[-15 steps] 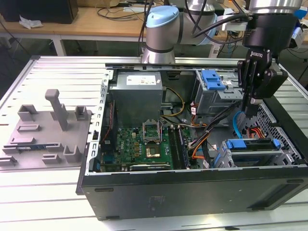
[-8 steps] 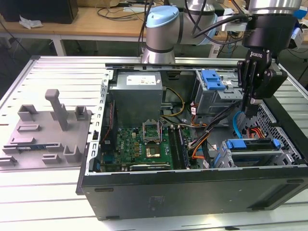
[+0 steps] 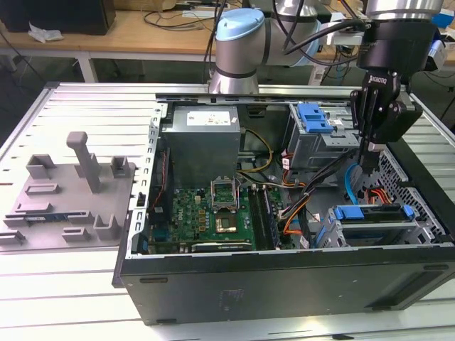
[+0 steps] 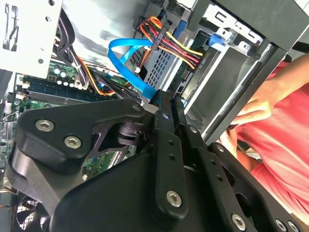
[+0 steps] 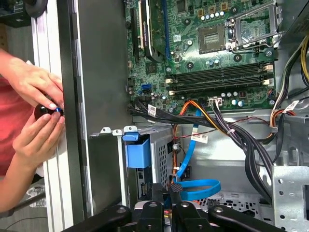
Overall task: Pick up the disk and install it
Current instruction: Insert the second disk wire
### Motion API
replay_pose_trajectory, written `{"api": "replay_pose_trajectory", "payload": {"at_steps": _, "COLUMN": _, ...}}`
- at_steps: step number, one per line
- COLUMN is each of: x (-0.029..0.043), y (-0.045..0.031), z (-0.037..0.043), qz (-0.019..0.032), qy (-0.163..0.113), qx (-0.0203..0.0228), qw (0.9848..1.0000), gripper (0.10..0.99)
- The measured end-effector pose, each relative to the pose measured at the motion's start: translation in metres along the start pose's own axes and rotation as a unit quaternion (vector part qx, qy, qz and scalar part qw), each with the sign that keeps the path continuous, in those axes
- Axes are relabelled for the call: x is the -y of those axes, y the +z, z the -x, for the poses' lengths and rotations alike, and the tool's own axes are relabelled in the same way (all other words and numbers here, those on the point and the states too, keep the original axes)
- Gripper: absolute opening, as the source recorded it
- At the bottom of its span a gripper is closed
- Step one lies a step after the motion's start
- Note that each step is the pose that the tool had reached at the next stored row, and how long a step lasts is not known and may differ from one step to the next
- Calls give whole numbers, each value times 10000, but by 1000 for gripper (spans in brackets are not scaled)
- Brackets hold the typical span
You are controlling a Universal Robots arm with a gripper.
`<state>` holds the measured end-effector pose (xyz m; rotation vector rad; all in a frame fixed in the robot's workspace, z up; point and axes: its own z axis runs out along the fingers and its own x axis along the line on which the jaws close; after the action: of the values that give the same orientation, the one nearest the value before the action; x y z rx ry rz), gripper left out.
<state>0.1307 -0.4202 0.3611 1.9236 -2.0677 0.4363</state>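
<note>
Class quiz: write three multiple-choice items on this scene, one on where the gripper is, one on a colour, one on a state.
1. The gripper hangs over: A the grey tray; B the drive bays; C bare table.
2. The flat looped cable is: A blue; B green; C white.
3. The computer case is: A closed; B open; C upside down.
Answers: B, it sits above the bays at the exterior view's right; A, bright blue in both wrist views; B, the motherboard shows.
</note>
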Motion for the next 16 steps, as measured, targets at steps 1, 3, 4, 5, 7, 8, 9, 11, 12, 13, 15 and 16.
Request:
{"api": "replay_pose_trajectory", "payload": {"at_steps": 1, "x": 0, "y": 3, "z": -6, "qz": 0, "qy": -1, "qx": 1, "qw": 10000, "gripper": 161}}
{"api": "replay_pose_trajectory", "payload": {"at_steps": 3, "x": 4, "y": 26, "z": -58, "qz": 2, "qy": 0, "qx": 28, "qw": 10000, "gripper": 161}}
{"api": "replay_pose_trajectory", "payload": {"at_steps": 4, "x": 5, "y": 36, "z": -81, "qz": 4, "qy": 0, "qx": 54, "qw": 10000, "gripper": 161}}
{"api": "replay_pose_trajectory", "payload": {"at_steps": 5, "x": 7, "y": 45, "z": -101, "qz": 6, "qy": 0, "qx": 80, "qw": 10000, "gripper": 161}}
{"api": "replay_pose_trajectory", "payload": {"at_steps": 7, "x": 12, "y": 72, "z": -162, "qz": 15, "qy": -1, "qx": 214, "qw": 9998, "gripper": 161}}
{"api": "replay_pose_trajectory", "payload": {"at_steps": 8, "x": 13, "y": 80, "z": -181, "qz": 18, "qy": -1, "qx": 250, "qw": 9997, "gripper": 161}}
{"api": "replay_pose_trajectory", "payload": {"at_steps": 9, "x": 16, "y": 93, "z": -210, "qz": 21, "qy": -1, "qx": 300, "qw": 9995, "gripper": 161}}
{"api": "replay_pose_trajectory", "payload": {"at_steps": 11, "x": 20, "y": 110, "z": -249, "qz": 27, "qy": -1, "qx": 379, "qw": 9993, "gripper": 161}}
{"api": "replay_pose_trajectory", "payload": {"at_steps": 12, "x": 23, "y": 121, "z": -271, "qz": 30, "qy": -1, "qx": 429, "qw": 9991, "gripper": 161}}
{"api": "replay_pose_trajectory", "payload": {"at_steps": 13, "x": 25, "y": 128, "z": -288, "qz": 33, "qy": -2, "qx": 465, "qw": 9989, "gripper": 161}}
{"api": "replay_pose_trajectory", "payload": {"at_steps": 15, "x": 30, "y": 144, "z": -324, "qz": 39, "qy": -1, "qx": 546, "qw": 9985, "gripper": 161}}
{"api": "replay_pose_trajectory", "payload": {"at_steps": 16, "x": 32, "y": 154, "z": -346, "qz": 43, "qy": -1, "qx": 597, "qw": 9982, "gripper": 161}}
